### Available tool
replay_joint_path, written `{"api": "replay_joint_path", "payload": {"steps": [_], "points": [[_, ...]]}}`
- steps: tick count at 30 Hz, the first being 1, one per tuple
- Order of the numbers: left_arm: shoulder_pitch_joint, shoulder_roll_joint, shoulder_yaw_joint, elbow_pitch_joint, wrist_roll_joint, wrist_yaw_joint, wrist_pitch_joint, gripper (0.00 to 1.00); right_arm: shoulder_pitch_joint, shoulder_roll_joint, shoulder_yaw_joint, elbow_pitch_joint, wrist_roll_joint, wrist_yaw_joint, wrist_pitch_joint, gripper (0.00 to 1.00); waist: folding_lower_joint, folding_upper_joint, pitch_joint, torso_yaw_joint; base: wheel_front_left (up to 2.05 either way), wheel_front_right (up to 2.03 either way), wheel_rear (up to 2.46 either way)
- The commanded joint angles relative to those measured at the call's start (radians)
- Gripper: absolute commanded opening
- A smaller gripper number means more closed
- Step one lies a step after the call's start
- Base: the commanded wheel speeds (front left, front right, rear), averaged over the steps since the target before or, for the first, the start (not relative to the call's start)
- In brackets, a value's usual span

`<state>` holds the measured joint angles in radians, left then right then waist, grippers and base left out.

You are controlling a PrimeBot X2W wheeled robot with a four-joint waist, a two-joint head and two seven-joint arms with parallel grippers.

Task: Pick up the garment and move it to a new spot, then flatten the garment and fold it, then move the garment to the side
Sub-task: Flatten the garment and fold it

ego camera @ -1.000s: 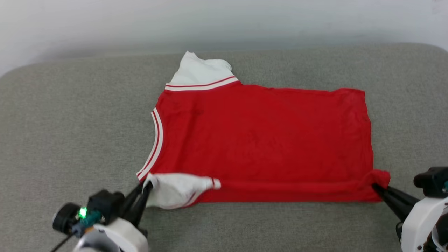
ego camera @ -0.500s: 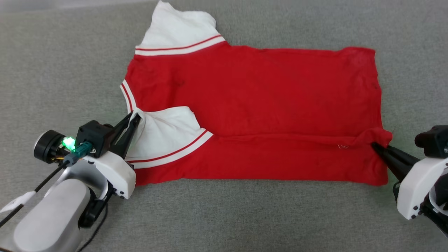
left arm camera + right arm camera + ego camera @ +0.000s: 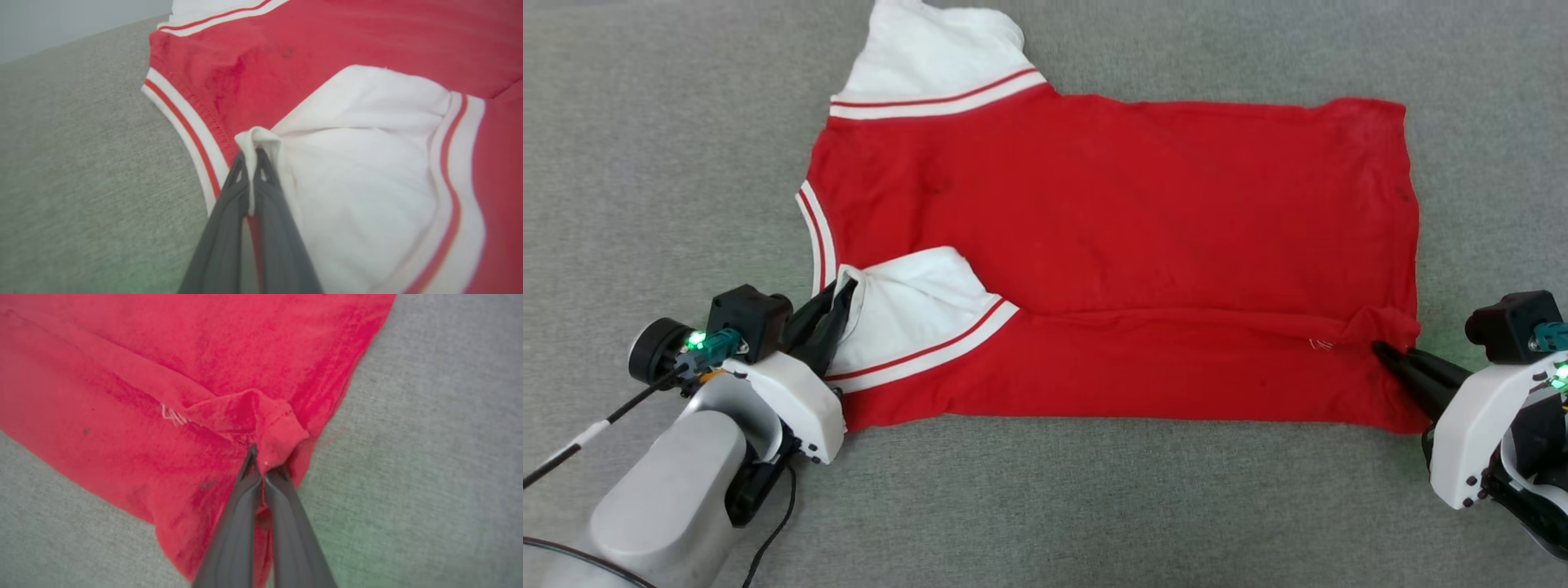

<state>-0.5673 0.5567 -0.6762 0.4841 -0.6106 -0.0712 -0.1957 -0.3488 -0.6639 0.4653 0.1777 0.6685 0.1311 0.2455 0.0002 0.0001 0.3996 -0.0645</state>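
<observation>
garment (image 3: 1111, 220) lay flat mid-frame on grey cushion (image 3: 645, 122). left gripper (image 3: 843, 287) at 8 o'clock pinched the white sleeve (image 3: 907, 302); right gripper (image 3: 1382, 351) at 4 o'clock pinched the hem corner (image 3: 1401, 327). Risk was thin pinches slipping, or an uneven pull skewing the fold.

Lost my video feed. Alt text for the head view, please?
A red T-shirt lies on a grey surface, its near edge folded over. The left gripper pinches the near white sleeve; the right gripper pinches the hem corner.
</observation>
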Motion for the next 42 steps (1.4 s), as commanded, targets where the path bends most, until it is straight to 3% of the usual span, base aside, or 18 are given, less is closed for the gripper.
{"api": "replay_joint_path", "payload": {"steps": [1, 6, 12, 19, 24, 28, 34, 42], "points": [[0.004, 0.011, -0.004, 0.022, 0.001, -0.005, 0.004, 1.0, 0.006, -0.001, 0.007, 0.006, -0.005, -0.001, -0.006, 1.0, -0.0002, -0.0001, -0.022, 0.01, 0.0, 0.0, 0.0], [-0.037, 0.04, 0.005, -0.005, -0.012, -0.02, 0.02, 1.0, 0.011, 0.0, -0.017, -0.027, -0.017, -0.001, -0.035, 1.0, -0.0002, -0.0001, -0.072, 0.022, 0.0, 0.0, 0.0], [-0.081, 0.106, 0.01, -0.107, -0.066, -0.038, 0.16, 1.0, 0.027, 0.02, -0.051, -0.053, -0.043, -0.001, -0.044, 1.0, -0.0002, -0.0001, -0.108, 0.031, 0.0, 0.0, 0.0], [-0.121, 0.189, -0.04, -0.244, -0.186, -0.051, 0.499, 1.0, 0.044, 0.045, -0.066, -0.067, -0.065, -0.001, -0.033, 1.0, -0.0002, -0.0001, -0.125, 0.03, 0.0, 0.0, 0.0], [-0.144, 0.227, -0.075, -0.296, -0.311, -0.056, 0.754, 1.0, 0.04, 0.052, -0.067, -0.074, -0.073, -0.001, -0.02, 1.0, -0.0002, -0.0001, -0.123, 0.024, 0.0, 0.0, 0.0], [-0.154, 0.246, -0.1, -0.303, -0.377, -0.056, 0.898, 1.0, 0.023, 0.057, -0.056, -0.08, -0.069, -0.001, -0.007, 1.0, -0.0002, -0.0001, -0.111, 0.006, 0.0, 0.0, 0.0], [-0.137, 0.25, -0.13, -0.27, -0.419, -0.045, 1.005, 1.0, -0.005, 0.069, -0.034, -0.072, -0.061, -0.001, 0.006, 1.0, -0.0002, -0.0001, -0.086, -0.028, 0.0, 0.0, 0.0], [-0.07, 0.255, -0.189, -0.201, -0.42, -0.049, 1.039, 1.0, -0.05, 0.075, -0.005, -0.044, -0.051, -0.001, -0.008, 1.0, -0.0002, -0.0001, -0.083, -0.054, 0.0, 0.0, 0.0]]}}
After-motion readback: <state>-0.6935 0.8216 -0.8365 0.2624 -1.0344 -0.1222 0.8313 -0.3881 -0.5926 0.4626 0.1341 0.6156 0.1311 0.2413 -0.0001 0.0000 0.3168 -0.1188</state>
